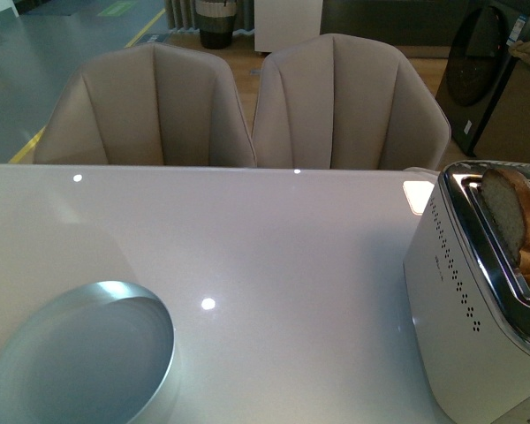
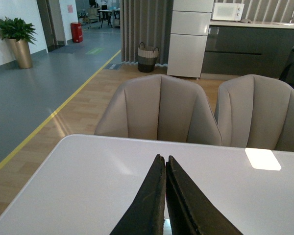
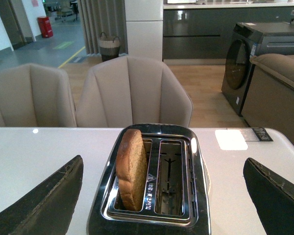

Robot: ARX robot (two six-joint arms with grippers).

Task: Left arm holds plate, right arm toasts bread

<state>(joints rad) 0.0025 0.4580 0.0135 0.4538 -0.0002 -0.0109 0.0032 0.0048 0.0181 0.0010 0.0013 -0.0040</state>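
The pale blue-white plate (image 1: 79, 353) is at the near left of the table, its rim raised. In the left wrist view my left gripper (image 2: 165, 157) is shut, its black wedge fingers (image 2: 147, 205) pressed together on nothing. The bread (image 3: 131, 166) stands upright in one slot of the silver toaster (image 3: 152, 215), sticking out above it; the other slot (image 3: 169, 176) is empty. My right gripper (image 3: 162, 160) hangs over the toaster, open wide, one finger on each side and nothing between them. The bread (image 1: 512, 216) and toaster (image 1: 464, 309) also show at the front view's right edge.
The white table (image 1: 291, 256) carries the plate and toaster. Two beige chairs (image 1: 146, 106) (image 1: 349, 102) stand against its far edge. Neither arm shows in the front view.
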